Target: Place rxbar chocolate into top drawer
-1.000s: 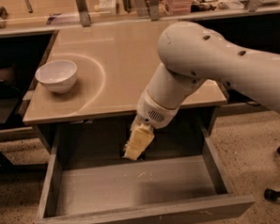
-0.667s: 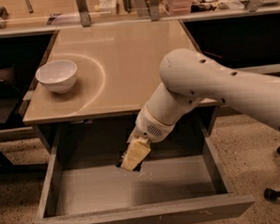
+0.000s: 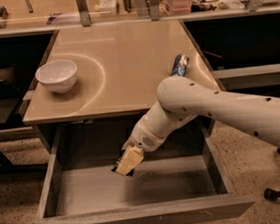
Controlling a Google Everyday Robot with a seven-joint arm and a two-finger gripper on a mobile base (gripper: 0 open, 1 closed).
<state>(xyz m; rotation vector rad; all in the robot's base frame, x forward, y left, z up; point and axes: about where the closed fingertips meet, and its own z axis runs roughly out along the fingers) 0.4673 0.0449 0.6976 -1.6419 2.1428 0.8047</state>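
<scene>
The top drawer is pulled wide open under the table, and its pale grey bottom shows. My gripper reaches down into the drawer from the right, low over the bottom at its back middle. Its cream fingers are shut on the rxbar chocolate. Only dark edges of the bar show below the fingers. The rest of the bar is hidden by the fingers.
A white bowl stands on the tan table at the left. A blue-and-white can lies at the table's right edge, just behind my arm. Shelves with clutter run along the back. A chair base is at the lower right.
My gripper has moved down and to the left with the bar, deeper into the open drawer. The arm has swung lower, so the can on the table now shows.
</scene>
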